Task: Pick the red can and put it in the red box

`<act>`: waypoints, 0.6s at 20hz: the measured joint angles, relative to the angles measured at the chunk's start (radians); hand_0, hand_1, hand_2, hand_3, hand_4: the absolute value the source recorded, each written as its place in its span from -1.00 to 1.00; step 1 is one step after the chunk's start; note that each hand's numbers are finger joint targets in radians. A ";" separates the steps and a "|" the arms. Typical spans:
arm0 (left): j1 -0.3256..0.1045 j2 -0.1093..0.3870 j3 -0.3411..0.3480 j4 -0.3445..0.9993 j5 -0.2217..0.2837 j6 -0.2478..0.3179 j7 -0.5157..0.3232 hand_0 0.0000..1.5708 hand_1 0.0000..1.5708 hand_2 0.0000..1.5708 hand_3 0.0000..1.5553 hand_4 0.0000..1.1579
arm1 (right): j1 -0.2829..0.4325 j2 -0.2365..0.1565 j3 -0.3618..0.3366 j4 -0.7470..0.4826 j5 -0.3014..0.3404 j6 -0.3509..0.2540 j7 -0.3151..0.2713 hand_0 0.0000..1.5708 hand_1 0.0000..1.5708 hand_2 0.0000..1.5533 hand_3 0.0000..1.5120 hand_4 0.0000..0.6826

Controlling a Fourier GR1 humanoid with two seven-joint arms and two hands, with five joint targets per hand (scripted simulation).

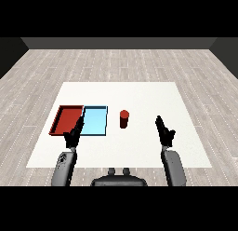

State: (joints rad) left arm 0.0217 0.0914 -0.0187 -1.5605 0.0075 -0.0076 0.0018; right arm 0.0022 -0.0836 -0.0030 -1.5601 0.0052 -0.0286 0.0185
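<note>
— So where is the red can (124, 118)?
— Upright on the white table (148, 95), just right of the light blue tray (95, 121); the red tray (67, 119) lies beyond that.
— Hands?
— Left hand (73, 136) and right hand (164, 132) both straight-fingered, holding nothing.

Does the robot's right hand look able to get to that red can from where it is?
Probably yes. The red can stands upright on bare table, apart from both trays, and nothing lies between it and the open right hand.
</note>
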 measured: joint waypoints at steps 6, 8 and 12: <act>-0.013 -0.006 0.010 -0.003 -0.014 -0.012 -0.021 -1.00 -1.00 -1.00 -1.00 -1.00 | -0.057 -0.018 -0.048 0.045 -0.022 0.035 -0.022 -1.00 -1.00 -1.00 -1.00 -1.00; -0.039 -0.026 0.019 -0.052 0.005 -0.008 -0.111 -1.00 -1.00 -1.00 -1.00 -1.00 | -0.074 -0.010 -0.050 0.013 -0.048 0.059 -0.093 -1.00 -1.00 -1.00 -1.00 -1.00; -0.036 -0.038 0.041 -0.073 0.036 -0.033 -0.280 -1.00 -1.00 -1.00 -1.00 -1.00 | -0.066 -0.014 -0.063 0.001 -0.087 0.118 -0.227 -1.00 -1.00 -1.00 -1.00 -1.00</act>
State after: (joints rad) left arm -0.0139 0.0535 0.0226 -1.6331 0.0432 -0.0401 -0.2786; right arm -0.0643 -0.0977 -0.0655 -1.5587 -0.0816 0.0892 -0.2088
